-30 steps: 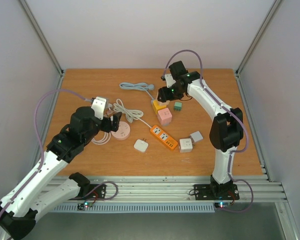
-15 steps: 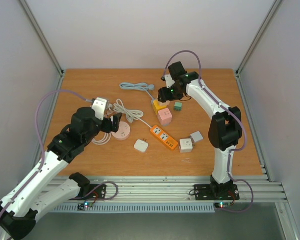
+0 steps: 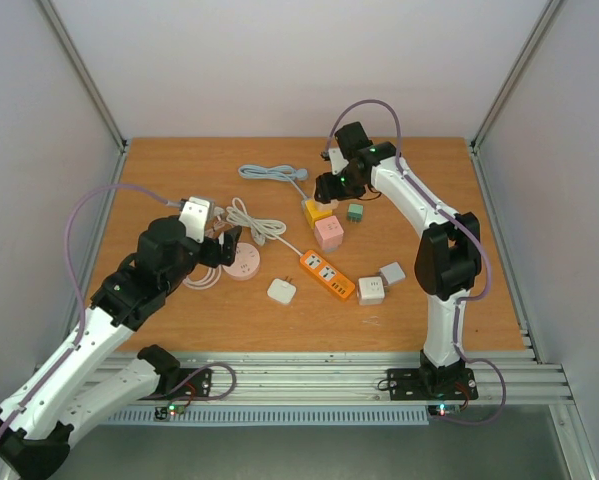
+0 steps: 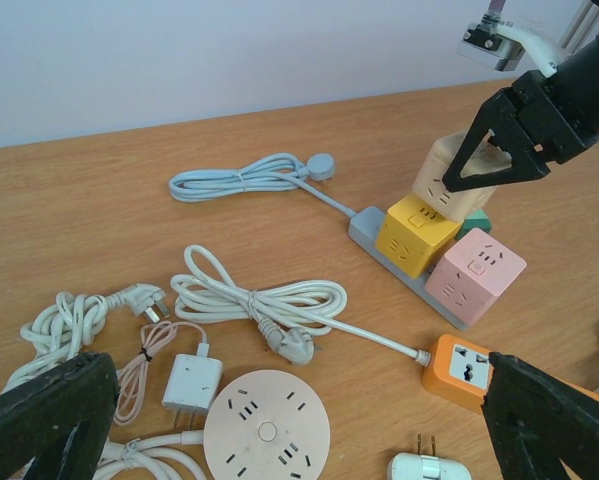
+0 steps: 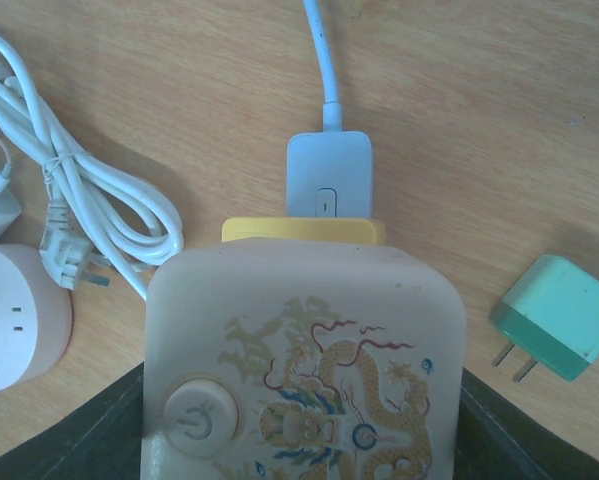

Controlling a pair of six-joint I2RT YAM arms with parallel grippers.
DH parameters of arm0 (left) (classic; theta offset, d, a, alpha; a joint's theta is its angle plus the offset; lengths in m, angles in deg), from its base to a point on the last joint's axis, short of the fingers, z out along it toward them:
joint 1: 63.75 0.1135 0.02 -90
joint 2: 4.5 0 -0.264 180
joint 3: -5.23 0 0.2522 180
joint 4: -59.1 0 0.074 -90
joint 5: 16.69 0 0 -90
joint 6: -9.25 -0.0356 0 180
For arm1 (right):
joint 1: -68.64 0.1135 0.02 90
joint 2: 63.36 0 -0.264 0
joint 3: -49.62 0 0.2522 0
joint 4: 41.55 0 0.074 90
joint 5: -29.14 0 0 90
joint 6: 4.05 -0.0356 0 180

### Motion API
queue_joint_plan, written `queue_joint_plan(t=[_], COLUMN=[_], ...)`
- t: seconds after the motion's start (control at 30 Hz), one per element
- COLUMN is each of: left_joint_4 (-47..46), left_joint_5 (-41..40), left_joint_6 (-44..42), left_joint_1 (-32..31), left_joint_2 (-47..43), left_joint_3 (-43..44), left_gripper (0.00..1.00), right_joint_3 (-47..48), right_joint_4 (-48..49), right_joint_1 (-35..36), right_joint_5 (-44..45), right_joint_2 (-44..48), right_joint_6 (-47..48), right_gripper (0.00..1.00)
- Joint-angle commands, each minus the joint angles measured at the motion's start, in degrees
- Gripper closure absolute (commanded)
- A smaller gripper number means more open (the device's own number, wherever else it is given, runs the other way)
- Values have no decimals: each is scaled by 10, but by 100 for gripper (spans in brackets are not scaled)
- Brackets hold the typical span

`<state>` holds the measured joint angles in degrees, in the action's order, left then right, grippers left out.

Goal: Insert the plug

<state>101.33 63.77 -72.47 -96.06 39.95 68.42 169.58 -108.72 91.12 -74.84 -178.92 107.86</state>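
**A:** Where is the plug, and who has it?

**B:** The right gripper [image 3: 326,190] has it. Its fingers are clamped on two opposite sides of the beige cube adapter [image 5: 299,370], dragon print and power button facing up. It sits about mid-table [image 3: 179,170], a little toward the far edge.

**A:** And the target?

**B:** I take it to be the yellow cube [image 4: 417,226], the far block of the grey strip, with the pink cube [image 4: 476,272] touching its near side. From the right wrist, only the yellow cube's far edge shows beyond the adapter, so the adapter is right above it. The strip's long axis runs far to near, slanting right, and the adapter looks square to it.

**A:** Seated yet?

**B:** I can't tell. The prongs are hidden and the gap, if any, is hidden too. I'd judge the next move is straight down.

**A:** The other arm?

**B:** The left gripper [image 3: 226,246] hovers with its fingers wide apart over the round pink socket [image 4: 267,432], well left of the strip. The right is clearly nearer.

**A:** Any change over the last second?

**B:** Hardly any. The right gripper has kept its place, and so has the left.
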Motion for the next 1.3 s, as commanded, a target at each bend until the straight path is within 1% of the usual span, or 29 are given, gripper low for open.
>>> queue_joint_plan(t=[0.0, 0.2, 0.33, 0.6, 0.83, 0.97, 1.1, 1.27], left_joint_4=[-34, -34, -35, -34, -34, -33, -33, -34], left_joint_5=[-5, -4, -3, -3, -3, -3, -2, 0], left_joint_6=[-9, -9, -9, -9, -9, -9, -9, -8], left_joint_1=[2, 2, 2, 2, 2, 2, 3, 2], left_joint_2=[-6, -6, -5, -2, -1, -1, 0, 1], left_joint_3=[-4, -5, -6, -6, -6, -6, -7, -6], left_gripper=[0, 1, 1, 1, 1, 0, 1, 1], right_joint_3=[23, 24, 39, 35, 26, 27, 40, 52], right_joint_4=[6, 18, 3, -5, -12, -30, -58, -69], right_joint_1=[-2, -2, -2, -2, -2, -2, -2, -2], right_joint_5=[0, -1, -6, 3, 16, 28, 17, 14], right_joint_2=[8, 22, 3, -24, -30, -29, -24, -26], right_joint_6=[-13, -14, -24, -24, -16, -5, 9, 14], right_gripper=[55, 55, 55, 56, 56, 56, 56, 56])
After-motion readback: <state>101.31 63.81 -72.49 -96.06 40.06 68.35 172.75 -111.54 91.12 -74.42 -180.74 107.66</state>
